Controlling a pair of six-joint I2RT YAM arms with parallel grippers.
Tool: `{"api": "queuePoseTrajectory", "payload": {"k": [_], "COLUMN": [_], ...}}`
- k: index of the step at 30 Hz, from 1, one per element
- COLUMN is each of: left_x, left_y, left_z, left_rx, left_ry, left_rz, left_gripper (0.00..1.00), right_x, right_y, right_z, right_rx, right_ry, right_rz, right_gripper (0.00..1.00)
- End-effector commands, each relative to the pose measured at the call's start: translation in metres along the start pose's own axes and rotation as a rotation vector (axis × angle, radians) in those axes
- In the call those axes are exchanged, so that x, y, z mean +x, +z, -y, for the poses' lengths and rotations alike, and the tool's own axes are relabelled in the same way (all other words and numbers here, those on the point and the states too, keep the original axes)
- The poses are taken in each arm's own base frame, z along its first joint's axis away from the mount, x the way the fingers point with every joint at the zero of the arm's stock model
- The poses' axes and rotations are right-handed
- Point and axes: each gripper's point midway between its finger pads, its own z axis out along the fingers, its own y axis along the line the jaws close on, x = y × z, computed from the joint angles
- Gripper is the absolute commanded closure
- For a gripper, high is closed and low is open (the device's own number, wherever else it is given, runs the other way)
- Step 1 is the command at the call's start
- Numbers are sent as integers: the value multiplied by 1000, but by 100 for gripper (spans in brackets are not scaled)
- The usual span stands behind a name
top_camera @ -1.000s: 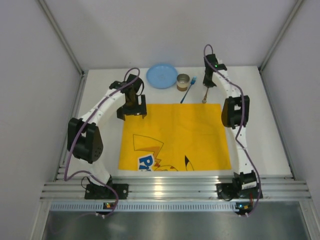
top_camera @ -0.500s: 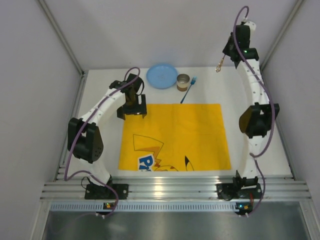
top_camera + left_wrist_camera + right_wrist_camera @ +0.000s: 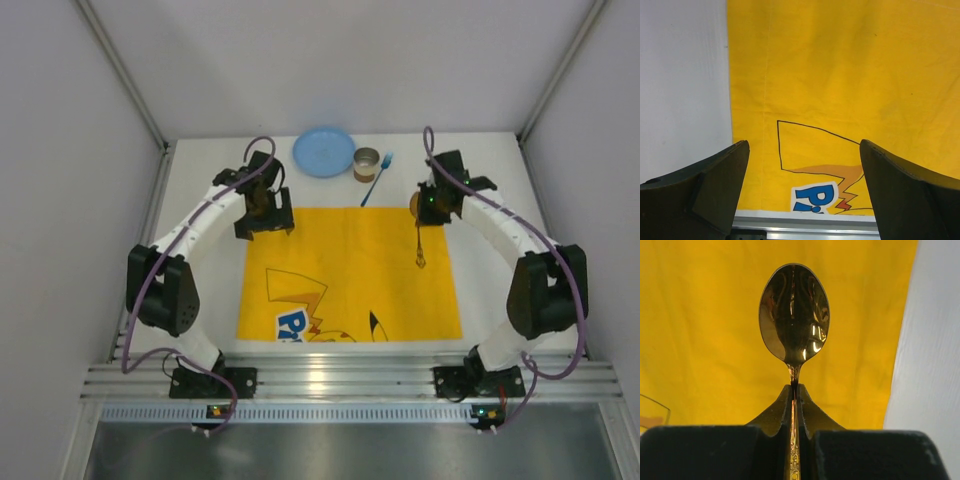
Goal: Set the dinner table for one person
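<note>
My right gripper [image 3: 426, 208] is shut on a gold spoon [image 3: 419, 245] and holds it over the far right part of the yellow cartoon-printed placemat [image 3: 350, 265] on the white dinner table [image 3: 500, 180]. In the right wrist view the fingers [image 3: 794, 390] pinch the spoon's neck, and its bowl [image 3: 794, 312] sticks out ahead over the placemat [image 3: 700, 330] near its right edge. My left gripper [image 3: 265, 215] is open and empty above the placemat's far left corner. Its left wrist view [image 3: 805, 170] shows only the cloth [image 3: 840, 75] between the fingers.
A blue plate [image 3: 323, 151], a small tin cup [image 3: 367, 163] and a blue fork [image 3: 377, 180] lie on the table behind the placemat. A silver aluminium rail [image 3: 350, 375] runs along the near edge, and grey walls close in the sides.
My right arm, raised high at the back with the spoon half a second ago, has come down and forward over the placemat's right side. The left arm has barely moved.
</note>
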Motion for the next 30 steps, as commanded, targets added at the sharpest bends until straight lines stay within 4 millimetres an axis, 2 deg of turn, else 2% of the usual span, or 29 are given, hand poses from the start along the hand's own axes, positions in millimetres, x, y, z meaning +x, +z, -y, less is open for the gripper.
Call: {"api": "queuePoseTrajectory", "payload": {"k": [1,6,14,19,20,22,23,26,29,30], "left_x": [-17,-15,-9,-4,-4,-3,-3,-3,-3,-3], "left_y": [-15,-13,-15,-14,-14,-13,-12,-13,-13,-13], "left_z": [10,16,14,11,11,11,12,10,8,9], "left_rx": [72,91,91,85,84,84,85,75,68,69], "left_ry": [-37,-44,-39,-43,-45,-47,-46,-43,-42,-42], "left_rz": [101,91,90,85,83,82,79,80,84,84], "left_gripper": [2,3,3,3,3,3,3,3,3,3], "right_x": [31,73,101,117,118,119,117,107,73,49], "right_y": [-22,-3,12,18,19,20,17,6,-18,-29], "right_z": [3,15,17,22,22,23,23,23,10,0], "right_rx": [-21,-13,-16,5,4,10,13,32,-1,-30], "right_ry": [-51,-64,-34,-31,-32,-30,-30,-44,-58,-55], "right_rz": [-1,-83,-107,-148,-152,-158,-163,-154,-82,-26], "right_gripper": [100,100,100,87,77,67,56,46,38,36]}}
